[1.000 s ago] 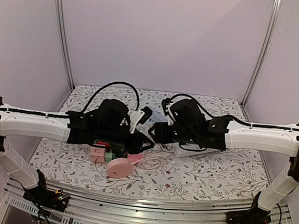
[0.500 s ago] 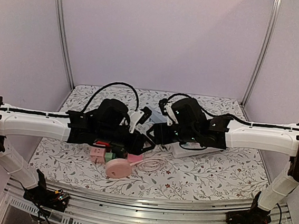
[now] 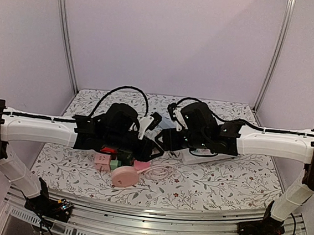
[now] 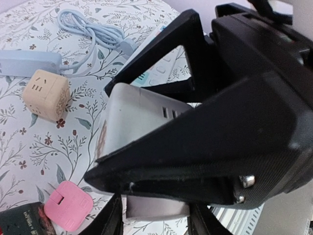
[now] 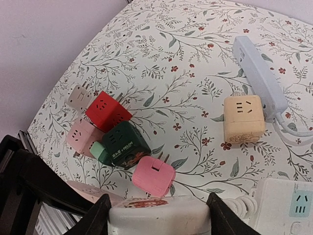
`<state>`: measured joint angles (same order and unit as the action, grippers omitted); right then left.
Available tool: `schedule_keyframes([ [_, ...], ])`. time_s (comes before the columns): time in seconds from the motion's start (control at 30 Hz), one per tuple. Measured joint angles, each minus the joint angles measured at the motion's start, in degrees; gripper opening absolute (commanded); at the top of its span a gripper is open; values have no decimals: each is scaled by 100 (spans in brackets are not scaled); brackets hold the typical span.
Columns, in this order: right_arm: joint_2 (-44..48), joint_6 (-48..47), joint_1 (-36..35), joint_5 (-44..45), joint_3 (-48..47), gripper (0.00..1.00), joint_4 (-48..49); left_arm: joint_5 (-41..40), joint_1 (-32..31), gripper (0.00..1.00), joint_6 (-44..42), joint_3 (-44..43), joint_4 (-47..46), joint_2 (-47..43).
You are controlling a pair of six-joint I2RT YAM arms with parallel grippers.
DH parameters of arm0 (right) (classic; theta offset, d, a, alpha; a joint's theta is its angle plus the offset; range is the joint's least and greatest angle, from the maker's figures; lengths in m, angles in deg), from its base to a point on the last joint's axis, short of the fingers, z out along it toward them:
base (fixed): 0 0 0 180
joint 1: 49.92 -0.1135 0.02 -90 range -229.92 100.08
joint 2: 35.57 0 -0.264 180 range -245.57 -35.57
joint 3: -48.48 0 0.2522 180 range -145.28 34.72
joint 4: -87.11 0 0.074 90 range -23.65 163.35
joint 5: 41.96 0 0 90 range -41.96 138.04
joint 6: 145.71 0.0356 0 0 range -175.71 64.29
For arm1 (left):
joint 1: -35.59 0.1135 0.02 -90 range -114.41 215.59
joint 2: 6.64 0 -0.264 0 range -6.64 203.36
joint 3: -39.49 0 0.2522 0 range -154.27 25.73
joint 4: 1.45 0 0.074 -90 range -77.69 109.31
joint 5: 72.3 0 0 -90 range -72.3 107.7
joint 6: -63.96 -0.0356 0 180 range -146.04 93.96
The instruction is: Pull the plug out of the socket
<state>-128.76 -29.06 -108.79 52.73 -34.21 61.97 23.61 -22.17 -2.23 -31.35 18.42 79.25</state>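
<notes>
From above, my left gripper (image 3: 147,145) and right gripper (image 3: 163,142) meet just behind the pink square plastic adapter (image 3: 140,165). Left wrist: my left gripper pinches the pale grey rectangular plastic socket block (image 4: 142,122), right of that adapter (image 4: 67,204). Right wrist: my right gripper clamps the block (image 5: 161,211) just beside the adapter (image 5: 153,176).

From high behind the bases, looks toward 12 o'clock, far off. From each wrist, peers close at the desk (image 5: 195,73), sharing the beige cube (image 5: 244,119).

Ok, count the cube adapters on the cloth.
6: tan cube alone beside the power strip; red cube, pale pink cube, green cube and whitish cube clustered; bright pink cube next to them. More may be hidden.
</notes>
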Motion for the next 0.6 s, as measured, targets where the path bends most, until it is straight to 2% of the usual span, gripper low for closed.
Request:
schedule_keyframes([
  [0.1, 0, -20, 9, 22, 0, 23, -17, 2, 0, 42, -7, -48, 26, 50],
  [0.3, 0, -85, 9, 52, 0, 23, -26, 28, -7, 18, -85, -107, 72, 98],
  [0.5, 0, -142, 9, 46, 44, 22, 26, 26, -9, 0, -79, -107, 83, 98],
  [0.6, 0, -221, 9, 2, 127, 22, 155, 37, -7, 0, -74, -105, 122, 94],
])
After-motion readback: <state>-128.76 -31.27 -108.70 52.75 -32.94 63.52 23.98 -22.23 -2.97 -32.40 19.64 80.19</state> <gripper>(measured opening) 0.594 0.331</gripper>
